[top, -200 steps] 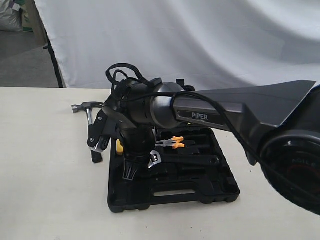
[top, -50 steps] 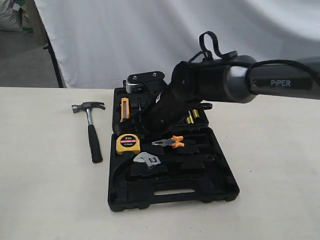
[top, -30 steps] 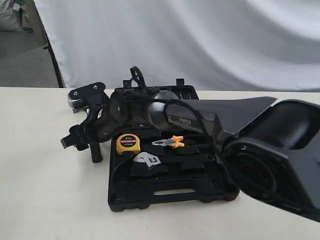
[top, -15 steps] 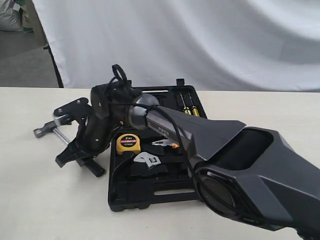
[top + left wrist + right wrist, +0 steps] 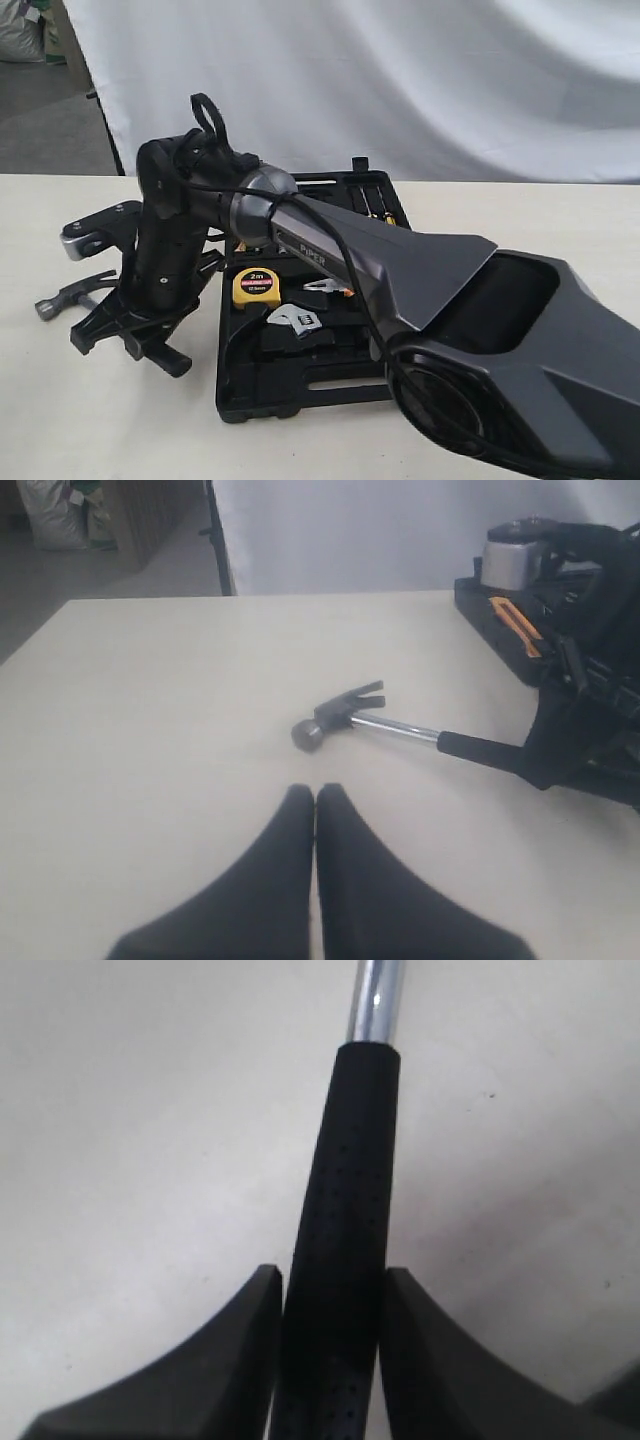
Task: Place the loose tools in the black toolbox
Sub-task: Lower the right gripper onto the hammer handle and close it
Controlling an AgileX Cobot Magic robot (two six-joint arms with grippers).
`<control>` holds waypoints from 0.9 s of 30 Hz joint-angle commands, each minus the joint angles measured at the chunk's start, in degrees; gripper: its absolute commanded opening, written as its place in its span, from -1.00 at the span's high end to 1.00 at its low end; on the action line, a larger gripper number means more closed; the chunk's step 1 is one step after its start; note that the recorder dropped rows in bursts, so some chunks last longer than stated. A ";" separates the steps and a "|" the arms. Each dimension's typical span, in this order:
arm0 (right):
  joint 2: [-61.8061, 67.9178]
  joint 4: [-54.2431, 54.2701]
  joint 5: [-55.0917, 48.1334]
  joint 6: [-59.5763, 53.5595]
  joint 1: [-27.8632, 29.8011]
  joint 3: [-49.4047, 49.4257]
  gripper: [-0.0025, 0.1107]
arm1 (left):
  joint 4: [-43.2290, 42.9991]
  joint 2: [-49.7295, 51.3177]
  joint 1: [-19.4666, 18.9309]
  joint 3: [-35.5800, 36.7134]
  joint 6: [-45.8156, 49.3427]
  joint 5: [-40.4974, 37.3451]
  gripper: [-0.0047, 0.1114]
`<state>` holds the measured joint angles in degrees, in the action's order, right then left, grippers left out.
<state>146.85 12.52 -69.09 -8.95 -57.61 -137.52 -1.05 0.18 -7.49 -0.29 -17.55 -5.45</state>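
My right gripper (image 5: pixel 128 332) (image 5: pixel 330 1275) is shut on the black handle of the claw hammer (image 5: pixel 56 299) (image 5: pixel 345 1200), left of the black toolbox (image 5: pixel 300 396). In the left wrist view the hammer (image 5: pixel 345 712) lies low over the table, and its handle runs into the right gripper (image 5: pixel 580 750). The silver adjustable wrench (image 5: pixel 294 319) rests in the open toolbox. My left gripper (image 5: pixel 316 790) is shut and empty, short of the hammer head. The tape roll is out of view.
A yellow tape measure (image 5: pixel 256 287), orange-handled pliers (image 5: pixel 330 288) and yellow screwdrivers (image 5: pixel 376 205) sit in the toolbox. The right arm (image 5: pixel 400 270) reaches over the case from the right. A white cloth (image 5: pixel 400 80) hangs behind the table.
My right gripper has closed on the hammer's handle. The hammer has swung with it, its head moving left and toward the table's front.
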 commanded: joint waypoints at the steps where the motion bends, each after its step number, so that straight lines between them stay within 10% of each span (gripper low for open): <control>1: -4.65 1.18 -0.87 -1.33 -1.88 5.80 0.95 | -0.25 -0.18 -1.45 -0.15 -0.27 0.41 0.91; 17: -35.93 3.90 19.73 -12.65 -2.11 63.04 0.95 | -0.25 -0.18 -1.45 -0.15 -0.27 0.41 0.91; 27: -38.43 3.25 22.85 -15.94 -1.97 71.61 0.95 | -0.25 -0.18 -1.45 -0.15 -0.27 0.41 0.91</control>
<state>108.29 15.66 -47.93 -24.04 -59.84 -66.48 -1.05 0.18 -7.49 -0.29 -17.55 -5.45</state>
